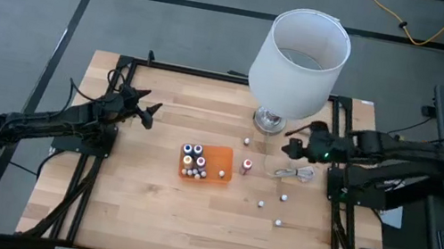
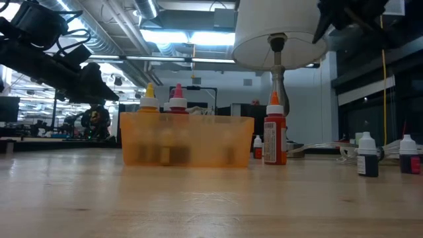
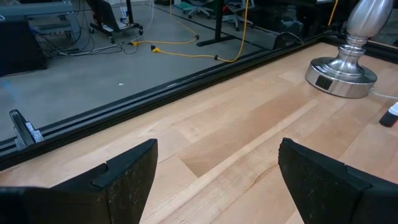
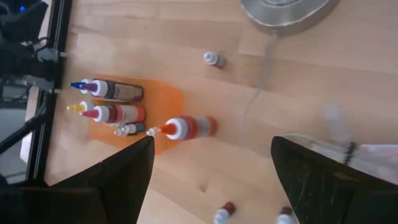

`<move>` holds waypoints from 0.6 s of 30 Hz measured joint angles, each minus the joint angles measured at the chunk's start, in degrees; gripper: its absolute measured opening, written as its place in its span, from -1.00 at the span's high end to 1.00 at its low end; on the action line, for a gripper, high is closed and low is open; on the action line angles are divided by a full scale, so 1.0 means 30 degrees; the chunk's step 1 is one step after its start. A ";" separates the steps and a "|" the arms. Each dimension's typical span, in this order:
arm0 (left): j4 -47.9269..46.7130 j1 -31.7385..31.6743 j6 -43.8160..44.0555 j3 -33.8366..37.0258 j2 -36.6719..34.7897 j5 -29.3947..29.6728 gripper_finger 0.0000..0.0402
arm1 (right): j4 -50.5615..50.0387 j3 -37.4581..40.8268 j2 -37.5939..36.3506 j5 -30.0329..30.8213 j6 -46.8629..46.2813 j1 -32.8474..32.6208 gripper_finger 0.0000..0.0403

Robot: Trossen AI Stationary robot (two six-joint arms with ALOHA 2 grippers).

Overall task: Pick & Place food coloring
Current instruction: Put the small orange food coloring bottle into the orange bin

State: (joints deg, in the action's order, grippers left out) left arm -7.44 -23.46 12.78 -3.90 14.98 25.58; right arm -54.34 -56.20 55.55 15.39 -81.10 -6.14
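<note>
Cataloguing the worktop as it stands, item by item.

Tray: orange tray near the middle of the wooden worktop, holding several upright bottles with blue, yellow and pink tips.

Food coloring, placed: bottles in the tray, crowded toward its left side.

Food coloring, loose: red bottle standing just beside the tray's right edge; small bottles scattered on the bare wood farther right and toward the near edge; one small bottle near the lamp base.

Lamp: table lamp with a white shade and metal foot, at the far side of the worktop, close to the loose bottles.

Cable: white cable lying on the wood between the lamp base and the right arm.

Right gripper: right gripper poised above the worktop beside the lamp foot, fingers spread wide, holding nothing — the red bottle and tray show beneath it in its wrist view.

Left gripper: left gripper over bare wood well left of the tray, fingers spread, empty.

Handling, judged: bottles look light, rigid and smooth-sided, top-heavy when upright and easily toppled by a nudge.

Hold, judged: across the body below the cap, fingers squared to the sides — the tapered tip offers poor purchase.
</note>
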 joint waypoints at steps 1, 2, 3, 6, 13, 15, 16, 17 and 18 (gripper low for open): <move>0.0001 0.0000 -0.0004 0.0000 0.0000 0.0001 -0.60 | 0.0009 -0.0268 0.0495 0.0588 -0.0734 -0.0573 -0.61; 0.0000 0.0000 0.0000 0.0000 0.0000 0.0001 -0.61 | 0.0011 -0.0524 0.0986 0.1158 -0.1497 -0.1129 -0.61; -0.0006 0.0000 0.0000 0.0000 0.0000 0.0007 -0.61 | 0.0019 -0.0761 0.1506 0.1708 -0.2210 -0.1668 -0.61; -0.0001 0.0000 -0.0006 0.0000 0.0000 0.0004 -0.61 | 0.0007 -0.1399 0.3165 0.3027 -0.4375 -0.2910 -0.61; -0.0006 0.0000 -0.0007 0.0000 0.0000 0.0007 -0.61 | -0.0007 -0.3849 0.7571 0.4392 -0.6867 -0.3942 -0.61; 0.0001 0.0000 0.0000 0.0000 0.0000 0.0007 -0.61 | -0.0004 -0.4868 0.8800 0.4497 -0.6642 -0.3901 -0.61; -0.0004 0.0000 0.0000 0.0000 0.0000 0.0007 -0.61 | -0.0091 -0.5361 0.9380 0.4584 -0.6401 -0.3831 -0.61; -0.0003 0.0000 0.0000 0.0000 0.0000 0.0007 -0.60 | -0.0275 -0.5859 0.9938 0.4708 -0.6334 -0.3708 -0.61; 0.0001 0.0000 -0.0003 0.0000 0.0000 0.0007 -0.60 | -0.0495 -0.6334 1.0464 0.4872 -0.6281 -0.3588 -0.61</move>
State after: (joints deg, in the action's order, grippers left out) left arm -7.44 -23.46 12.77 -3.90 14.98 25.61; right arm -55.82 -75.20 86.94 30.01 -99.95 -16.90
